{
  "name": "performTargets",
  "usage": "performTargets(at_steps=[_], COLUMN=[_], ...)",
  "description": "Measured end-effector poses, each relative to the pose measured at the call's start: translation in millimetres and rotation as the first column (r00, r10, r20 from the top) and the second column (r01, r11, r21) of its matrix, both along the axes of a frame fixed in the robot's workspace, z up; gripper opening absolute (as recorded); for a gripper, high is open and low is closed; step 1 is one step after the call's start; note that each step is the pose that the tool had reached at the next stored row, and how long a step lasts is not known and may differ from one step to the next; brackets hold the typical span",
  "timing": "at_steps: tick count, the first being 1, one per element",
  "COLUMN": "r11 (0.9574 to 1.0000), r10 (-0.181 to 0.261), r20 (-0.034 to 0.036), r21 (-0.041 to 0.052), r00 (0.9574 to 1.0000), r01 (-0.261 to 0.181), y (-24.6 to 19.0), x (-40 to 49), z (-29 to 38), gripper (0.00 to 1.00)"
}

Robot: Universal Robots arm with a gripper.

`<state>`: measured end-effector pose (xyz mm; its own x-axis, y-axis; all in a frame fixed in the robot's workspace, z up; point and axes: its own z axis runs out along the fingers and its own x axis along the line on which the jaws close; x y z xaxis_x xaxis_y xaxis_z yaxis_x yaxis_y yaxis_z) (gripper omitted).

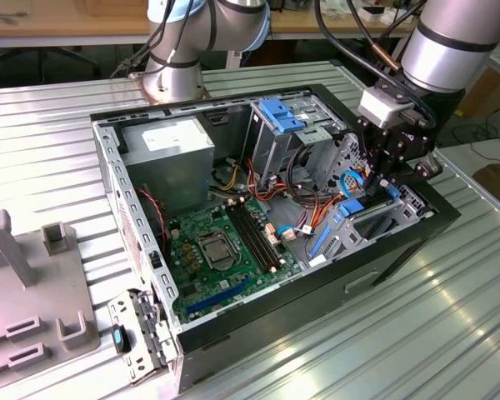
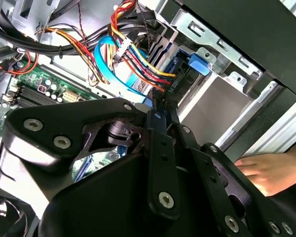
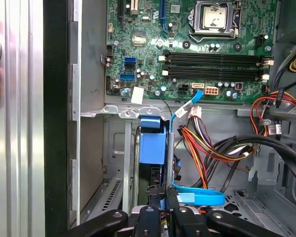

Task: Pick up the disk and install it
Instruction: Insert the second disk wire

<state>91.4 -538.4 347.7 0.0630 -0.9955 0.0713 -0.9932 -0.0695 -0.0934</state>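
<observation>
Gripper (image 1: 382, 185) down inside the open computer case (image 1: 417, 237), at the drive bay on the exterior view's right. Jaws pinched together on the edge of the disk (image 3: 152, 148), standing on edge in its bay slot, blue carrier end showing in the first wrist view. Probably stiff, fairly heavy, shock-sensitive; best held by the plastic carrier rails. Bundle of cables (image 3: 217, 145) just beside. Hand (image 2: 266, 170) resting on the desk (image 1: 450, 333) nearby.
</observation>
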Motion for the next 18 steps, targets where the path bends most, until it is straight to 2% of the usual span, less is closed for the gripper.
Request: performTargets(at_steps=[4, 18], r11=[1.0, 1.0], r10=[0.0, -0.003], r20=[0.0, 0.0], r21=[0.0001, 0.001], r00=[1.0, 1.0], r01=[0.0, 0.003], y=[-1.2, -1.3], x=[0.0, 1.8], z=[-0.4, -2.9], gripper=[0.16, 0.16])
